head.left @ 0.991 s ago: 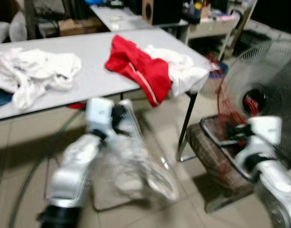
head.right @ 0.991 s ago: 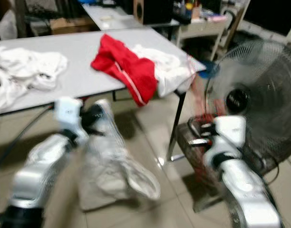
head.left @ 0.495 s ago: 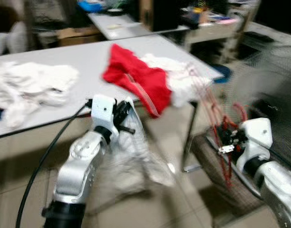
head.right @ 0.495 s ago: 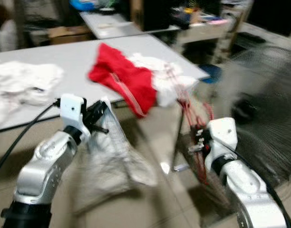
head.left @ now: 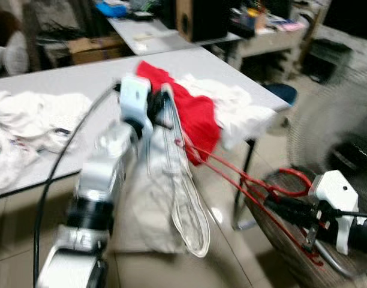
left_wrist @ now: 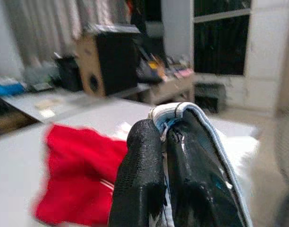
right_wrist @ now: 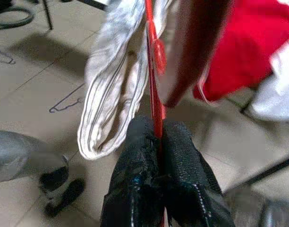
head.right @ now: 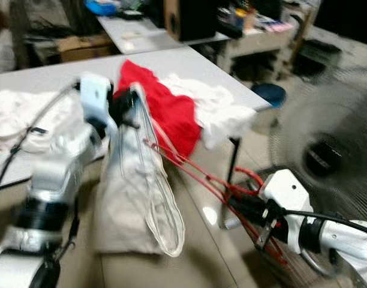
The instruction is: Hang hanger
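The left gripper (head.left: 161, 109) is raised in front of the bench (head.left: 81, 78), its fingers (left_wrist: 140, 179) pressed together on the top edge of a pale shirt (head.left: 162, 198). The shirt hangs straight down from this gripper toward the floor (head.left: 219, 264), its striped hem looping at the bottom. Just behind the gripper a red cloth (head.left: 198, 117) lies on the bench, draping over the near edge, and a white cloth (head.left: 240, 111) lies beside it, farther from the gripper, at the bench corner. A heap of white clothes (head.left: 27, 129) lies on the bench on the gripper's other side.

A red hanger (head.left: 231, 177) runs from the shirt, just below the left gripper, down to the right gripper (head.left: 291, 210). The right gripper is low and well apart from the left one, its fingers (right_wrist: 182, 179) closed tight on the hanger's thin wire, with the hook end curling close above it. Just beyond the right gripper stands a fan (head.right: 327, 156), blurred.
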### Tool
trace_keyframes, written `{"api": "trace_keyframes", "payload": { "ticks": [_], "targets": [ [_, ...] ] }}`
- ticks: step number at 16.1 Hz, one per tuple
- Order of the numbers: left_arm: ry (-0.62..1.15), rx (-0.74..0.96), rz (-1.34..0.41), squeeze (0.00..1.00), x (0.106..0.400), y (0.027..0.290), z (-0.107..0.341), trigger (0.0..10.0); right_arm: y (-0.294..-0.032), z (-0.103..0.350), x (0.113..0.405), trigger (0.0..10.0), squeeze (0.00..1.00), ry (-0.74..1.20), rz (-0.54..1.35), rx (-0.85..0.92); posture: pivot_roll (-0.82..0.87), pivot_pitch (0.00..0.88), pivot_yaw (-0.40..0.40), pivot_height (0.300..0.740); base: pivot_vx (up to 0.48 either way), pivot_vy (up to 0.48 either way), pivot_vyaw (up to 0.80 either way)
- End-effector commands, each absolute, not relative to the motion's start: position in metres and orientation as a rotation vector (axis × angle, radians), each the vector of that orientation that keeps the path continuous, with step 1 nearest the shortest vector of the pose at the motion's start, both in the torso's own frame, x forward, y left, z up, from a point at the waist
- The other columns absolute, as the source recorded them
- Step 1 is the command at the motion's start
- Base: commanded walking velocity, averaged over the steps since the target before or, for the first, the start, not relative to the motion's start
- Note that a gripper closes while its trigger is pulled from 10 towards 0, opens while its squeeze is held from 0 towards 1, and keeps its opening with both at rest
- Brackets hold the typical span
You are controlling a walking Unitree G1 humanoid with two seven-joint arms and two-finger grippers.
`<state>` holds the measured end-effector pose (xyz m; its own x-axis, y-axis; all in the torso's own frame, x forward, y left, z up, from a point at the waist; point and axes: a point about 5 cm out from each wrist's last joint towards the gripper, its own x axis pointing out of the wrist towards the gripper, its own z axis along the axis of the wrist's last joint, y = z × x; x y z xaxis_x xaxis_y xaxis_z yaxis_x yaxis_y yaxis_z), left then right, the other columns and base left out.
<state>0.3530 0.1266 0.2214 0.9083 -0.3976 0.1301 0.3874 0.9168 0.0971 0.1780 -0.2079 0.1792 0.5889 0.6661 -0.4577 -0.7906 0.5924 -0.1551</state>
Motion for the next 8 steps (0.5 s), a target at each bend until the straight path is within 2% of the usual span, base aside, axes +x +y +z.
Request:
{"api": "trace_keyframes", "payload": {
  "ticks": [1,8],
  "targets": [
    [-0.231,0.054,-0.408,0.00,0.356,0.131,0.245,10.0,-0.197,0.181,0.180,10.0,0.00,0.357,0.939,-0.362,-0.15,0.000,0.007,0.740,0.431,0.000,0.00],
    [-0.422,0.045,-0.623,0.00,0.336,0.109,0.308,10.0,-0.173,0.165,0.218,10.0,0.00,0.400,1.029,-0.423,-0.11,0.000,-0.044,0.740,0.429,0.000,0.00]
  ]
}}
